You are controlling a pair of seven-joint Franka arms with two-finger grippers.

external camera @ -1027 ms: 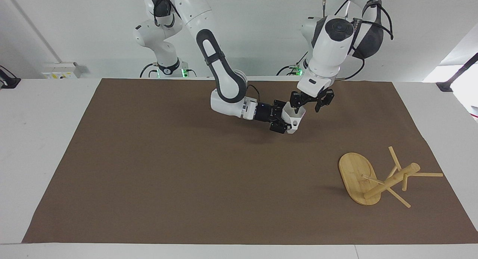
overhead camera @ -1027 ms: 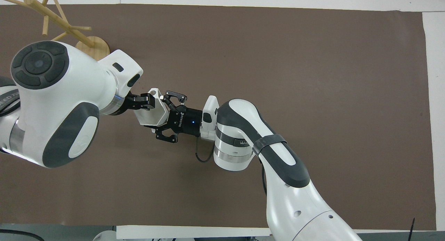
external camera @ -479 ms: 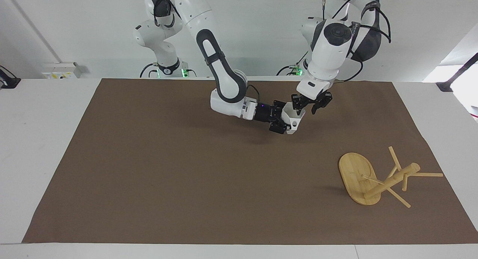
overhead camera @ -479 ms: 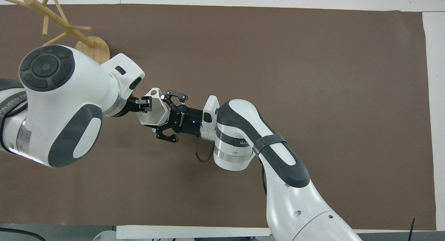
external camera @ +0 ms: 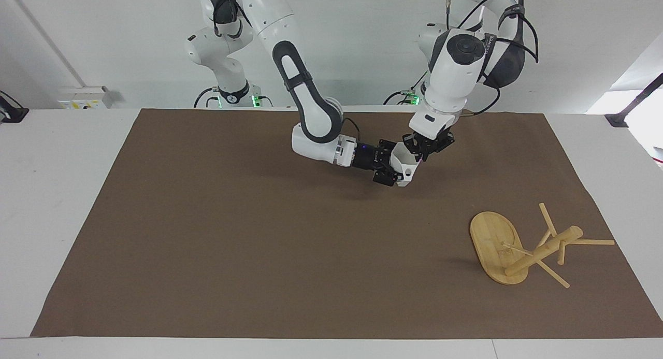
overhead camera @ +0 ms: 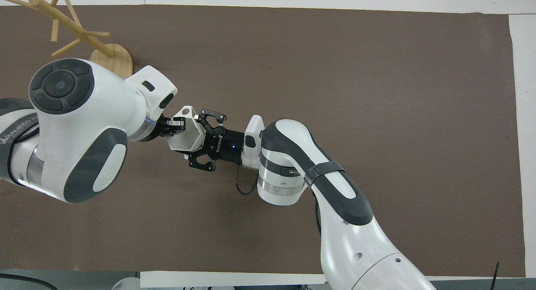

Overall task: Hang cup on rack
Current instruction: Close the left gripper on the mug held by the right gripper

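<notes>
1. The rack [external camera: 510,247] is standing on the brown mat [external camera: 207,245] toward the left arm's end of the table, farther from the robots than the cup and well apart from it.
2. The right gripper [external camera: 396,167] is reaching in sideways and holding the cup [external camera: 405,168] by its tapered body, above the mat near the table's middle. Its jaws are clamped on the cup.
3. The left gripper [external camera: 420,153] is coming down onto the cup's rim from the rack's side. Its jaws are closing together at the rim; a firm hold cannot be confirmed.
4. The cup is lying tilted, its long axis running roughly in line with the right gripper and its mouth facing the left gripper.
5. The left arm is sitting nearer the rack, so a handover to it appears to be the step in hand.
</notes>
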